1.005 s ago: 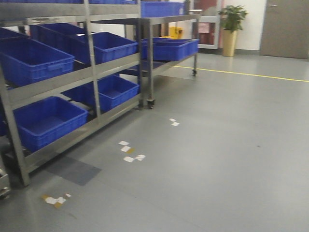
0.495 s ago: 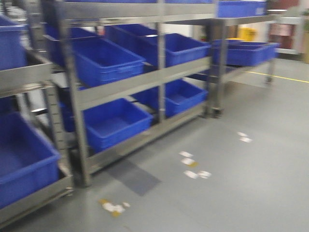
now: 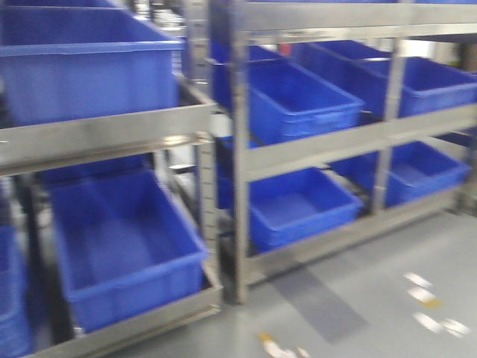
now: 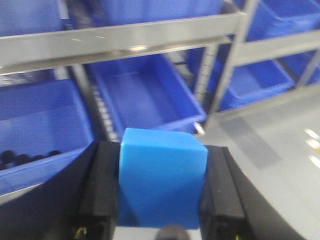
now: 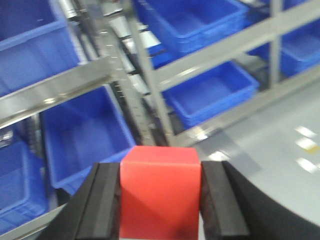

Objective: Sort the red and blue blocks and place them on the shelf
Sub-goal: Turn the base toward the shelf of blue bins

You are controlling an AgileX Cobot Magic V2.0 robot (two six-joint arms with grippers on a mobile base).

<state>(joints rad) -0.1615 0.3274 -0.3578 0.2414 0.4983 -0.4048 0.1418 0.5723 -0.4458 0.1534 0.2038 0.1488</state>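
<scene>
Shelf (image 3: 104, 138) of steel frames fills most of the front view, from the left edge to the far right, with its rails running across at three levels. Large blue bins (image 3: 119, 246) sit in it on every level that shows. The grey floor (image 3: 373, 313) lies at the near right, with some pale tape marks (image 3: 428, 298) on it. This view is blurred, so I cannot make out fine details of the rails.

The blue block (image 4: 162, 170) is in the left gripper (image 4: 160, 186). The two black jaws press on its left and right faces, and one flat face of it turns toward the camera. The red block (image 5: 160, 192) is in the right gripper (image 5: 160, 202), pinched in the same way and sitting square between the jaws.

Neither block is on the shelf yet. In both wrist views the shelf lies ahead of the jaws, on the far side. For the left arm a rail crosses straight in front and above the block. For the right arm the nearest rail and post stand ahead and to the left. Which arm is nearer I cannot tell. The blocks are cubes with no long axis, so I judge that only the reach forward to the shelf matters for the placing.
</scene>
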